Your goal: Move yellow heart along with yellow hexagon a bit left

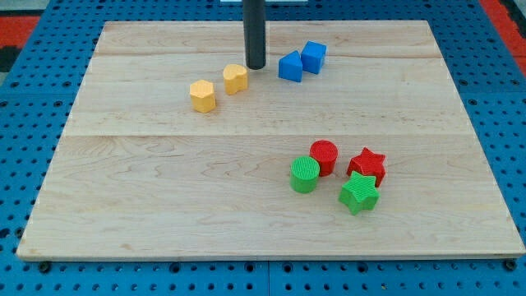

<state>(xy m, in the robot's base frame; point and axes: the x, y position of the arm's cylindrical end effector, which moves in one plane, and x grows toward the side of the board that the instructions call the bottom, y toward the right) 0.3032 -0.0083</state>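
Nearest the view's bottom: green star (359, 194), with red star (366, 164), red cylinder (324, 156) and green cylinder (304, 174) bunched beside it, well apart from the work, so no interference. No jaws on this rig, just the rod; nothing to open or close. My tip (255, 67) sits on the table (164, 205) just right of the yellow heart (235, 79), touching or nearly so, can't tell which. Looks placed there to push leftward. Yellow hexagon (202, 95) lies just beside the heart, down-left, so the pair's long axis runs diagonally, upper-right to lower-left. Heart's point direction is too small to read. Blue triangle (289, 67) and blue cube (313, 57) sit right of the tip, behind the push.
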